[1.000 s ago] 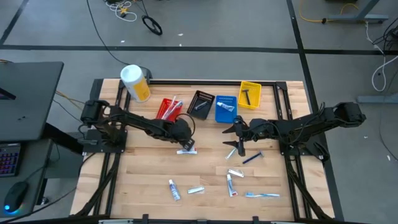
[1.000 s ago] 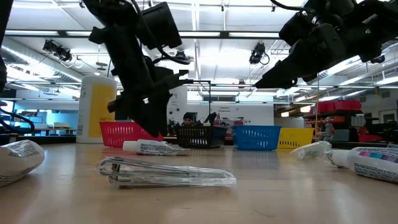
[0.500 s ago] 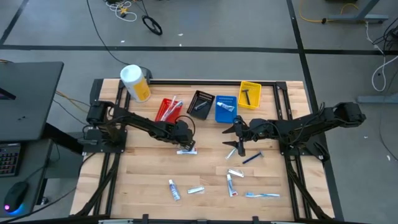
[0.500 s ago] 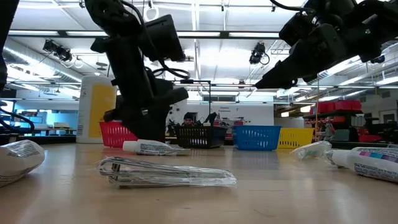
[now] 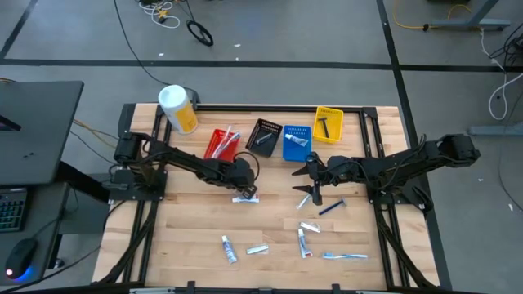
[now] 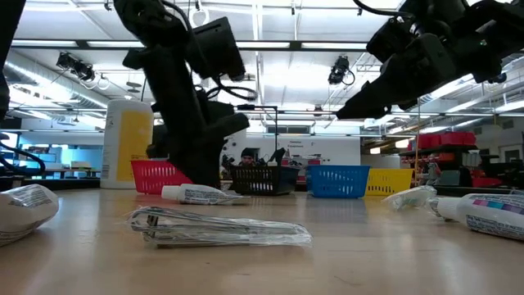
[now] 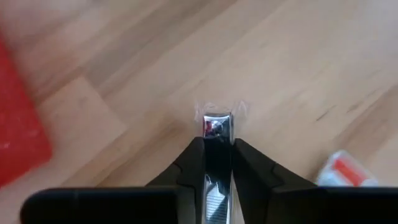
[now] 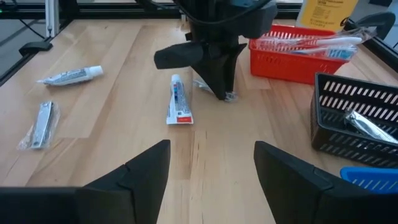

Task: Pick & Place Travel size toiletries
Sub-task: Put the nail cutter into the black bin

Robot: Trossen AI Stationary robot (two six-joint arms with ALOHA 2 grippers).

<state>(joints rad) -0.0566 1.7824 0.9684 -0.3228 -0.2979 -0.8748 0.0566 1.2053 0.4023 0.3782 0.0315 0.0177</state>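
A wrapped metal clipper (image 7: 216, 121) lies flat on the bench (image 5: 188, 229), just on the near side of the red bin (image 5: 221, 143), and the left gripper (image 7: 217, 145) has its jaws pinched on either side of it, tips down at the wood. A white tube with orange print (image 8: 180, 102) lies right beside the clipper, on the side away from the red bin, close to the left arm's fingers but apart from them. The red bin holds several wrapped toothbrushes (image 8: 323, 45). In a row running away from the red bin stand a black bin (image 5: 265, 135), a blue bin (image 5: 297, 143) and a yellow bin (image 5: 328, 122). The right gripper (image 5: 315, 184) hangs above the bench well away from the red bin, in front of the blue bin, its jaws spread wide and empty. More tubes and a second wrapped clipper (image 8: 42, 123) are scattered farther from the red bin, toward the bench's front edge.
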